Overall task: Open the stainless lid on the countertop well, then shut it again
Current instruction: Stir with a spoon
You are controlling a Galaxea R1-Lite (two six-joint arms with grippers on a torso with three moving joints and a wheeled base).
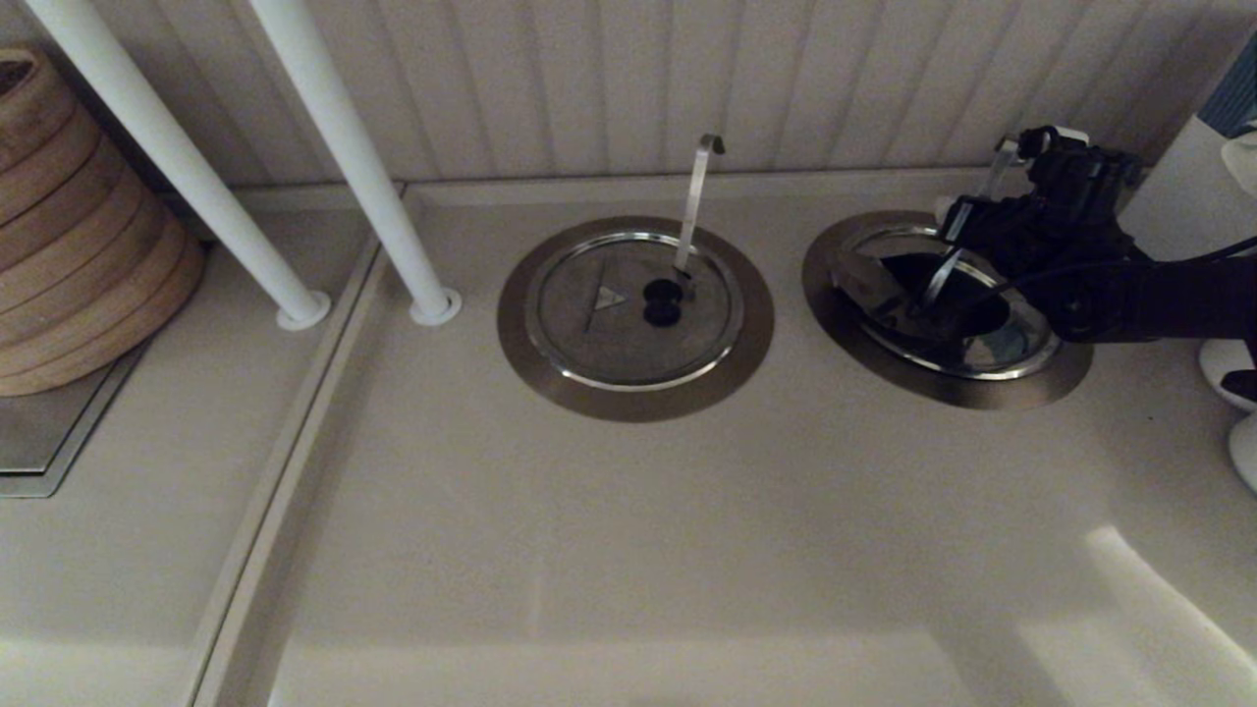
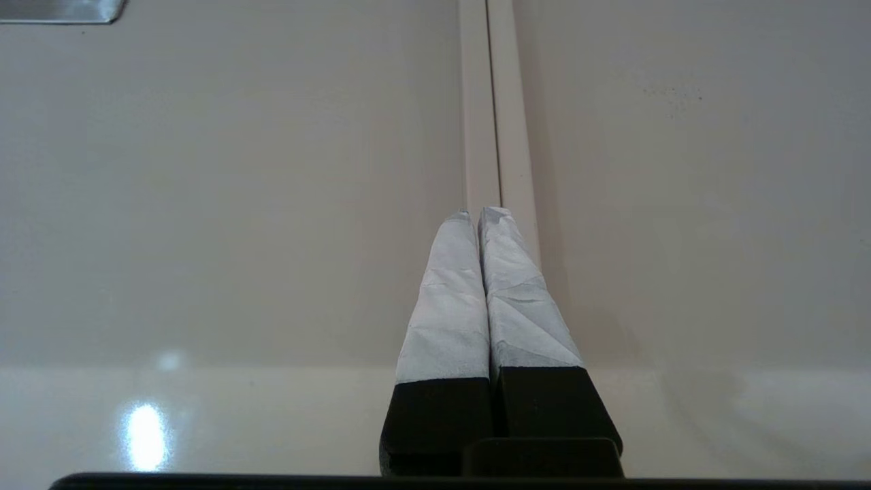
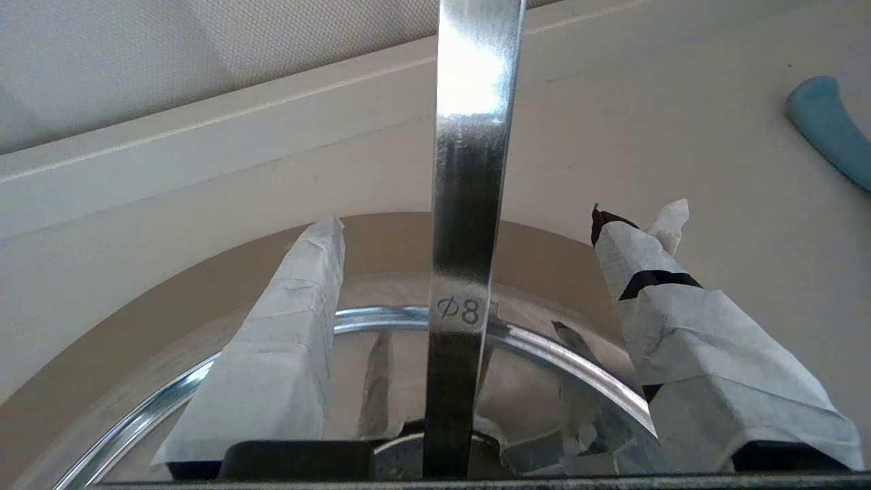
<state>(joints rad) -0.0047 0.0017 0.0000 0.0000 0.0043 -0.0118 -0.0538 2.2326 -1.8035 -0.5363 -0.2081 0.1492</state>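
The countertop well lies at the right in the head view, its brownish flange ringing a bright rim. The stainless lid is closed: the dark patch on it is the arm's reflection. The arm hides its knob. A flat steel ladle handle marked "Ø8" rises from the well. My right gripper hovers over the far rim. It is open, one finger on each side of the handle, touching nothing. My left gripper is shut and empty over bare counter.
A second well with a closed lid and a hooked ladle handle sits mid-counter. Two white poles stand at the left beside stacked bamboo steamers. A white container stands at the right, close to the ribbed back wall.
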